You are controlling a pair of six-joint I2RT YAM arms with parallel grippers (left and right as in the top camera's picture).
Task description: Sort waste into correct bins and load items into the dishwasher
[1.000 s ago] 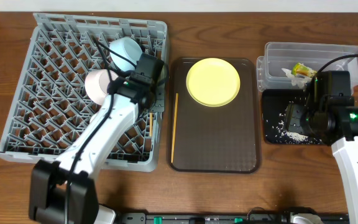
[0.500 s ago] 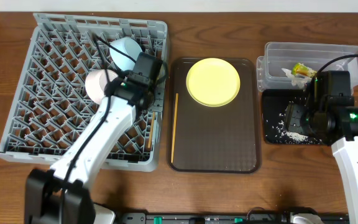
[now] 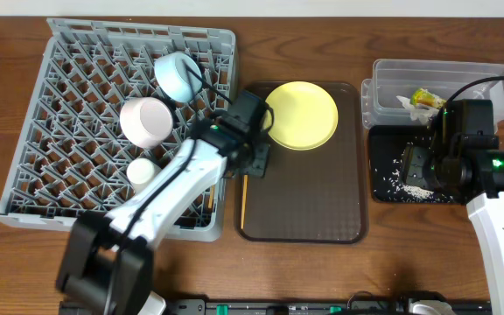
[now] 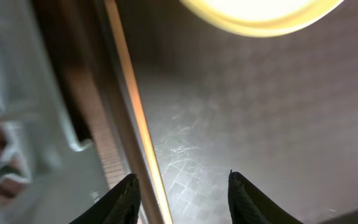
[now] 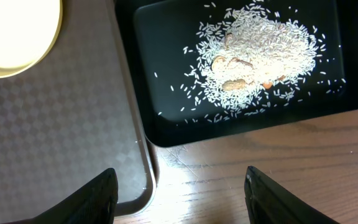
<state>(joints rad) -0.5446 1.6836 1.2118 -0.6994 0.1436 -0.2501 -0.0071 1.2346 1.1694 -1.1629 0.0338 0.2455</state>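
I count two bowls, the light blue bowl [image 3: 175,75] and the pinkish-white bowl [image 3: 144,120]; one small white cup [image 3: 142,171]; one yellow plate [image 3: 300,115]; two chopsticks, the tray chopstick [image 3: 244,199] and the rack chopstick [image 3: 210,198]. For containers I have one grey rack [image 3: 68,131], one brown tray [image 3: 304,201], one clear tub [image 3: 462,74], one black tray [image 3: 385,144]. One snack wrapper [image 3: 427,98], one rice heap [image 5: 260,56].

The overhead view looks straight down on the whole table [image 3: 427,254]; both wrist views face down closely, sharing the brown tray [image 3: 304,192] and yellow plate [image 3: 300,115].
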